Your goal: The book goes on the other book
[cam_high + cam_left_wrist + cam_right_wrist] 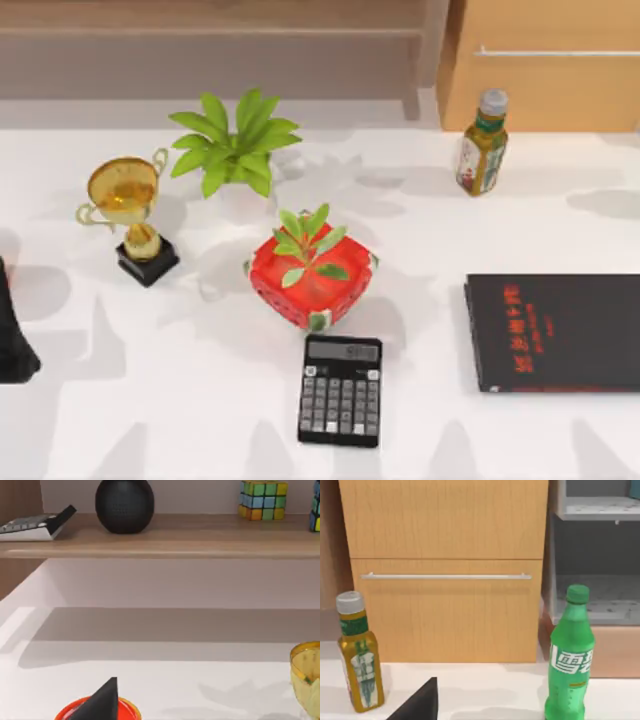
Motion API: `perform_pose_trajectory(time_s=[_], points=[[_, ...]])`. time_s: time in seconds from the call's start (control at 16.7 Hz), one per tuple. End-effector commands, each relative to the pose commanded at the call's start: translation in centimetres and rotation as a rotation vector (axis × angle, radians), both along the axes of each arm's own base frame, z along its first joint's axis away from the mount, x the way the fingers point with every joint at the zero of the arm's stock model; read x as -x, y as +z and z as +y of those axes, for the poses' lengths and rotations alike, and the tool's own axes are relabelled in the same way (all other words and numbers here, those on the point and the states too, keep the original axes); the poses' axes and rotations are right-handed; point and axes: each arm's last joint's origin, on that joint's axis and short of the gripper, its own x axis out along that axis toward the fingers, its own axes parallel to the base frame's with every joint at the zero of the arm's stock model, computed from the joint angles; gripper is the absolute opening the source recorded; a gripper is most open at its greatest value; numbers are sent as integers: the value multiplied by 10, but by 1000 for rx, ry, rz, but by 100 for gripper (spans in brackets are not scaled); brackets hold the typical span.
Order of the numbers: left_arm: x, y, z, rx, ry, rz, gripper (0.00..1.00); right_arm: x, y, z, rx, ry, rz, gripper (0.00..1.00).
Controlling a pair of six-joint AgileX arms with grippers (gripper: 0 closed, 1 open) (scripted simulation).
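**Black book at the right counter edge; arm parked left**

The counter (150, 400) has open room along its front. The other book (555, 332), red characters illegible, lies flat at the right edge. The red pot (312, 280) holds a plant. The left arm (15, 335) is parked at the left edge.

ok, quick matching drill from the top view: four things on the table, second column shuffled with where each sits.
Things:
1. black book with red characters
2. calculator
3. gold trophy
4. yellow bottle

Places:
A. left part of the table
B. at the table's right edge
C. near the front edge, just below the red pot
D. at the back right, by the wooden cabinet

Pairs: 1-B, 2-C, 3-A, 4-D
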Motion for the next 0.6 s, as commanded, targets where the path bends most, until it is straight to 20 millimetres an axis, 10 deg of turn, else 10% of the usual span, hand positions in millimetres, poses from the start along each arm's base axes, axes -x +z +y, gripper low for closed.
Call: perform_pose_trajectory(time_s=[0.3, 0.6], points=[[0, 0, 0, 0, 0, 0, 100, 0, 19, -2, 4, -7, -29, 100], [0, 0, 0, 0, 0, 0, 100, -20, 96, -11, 21, -18, -100, 100]])
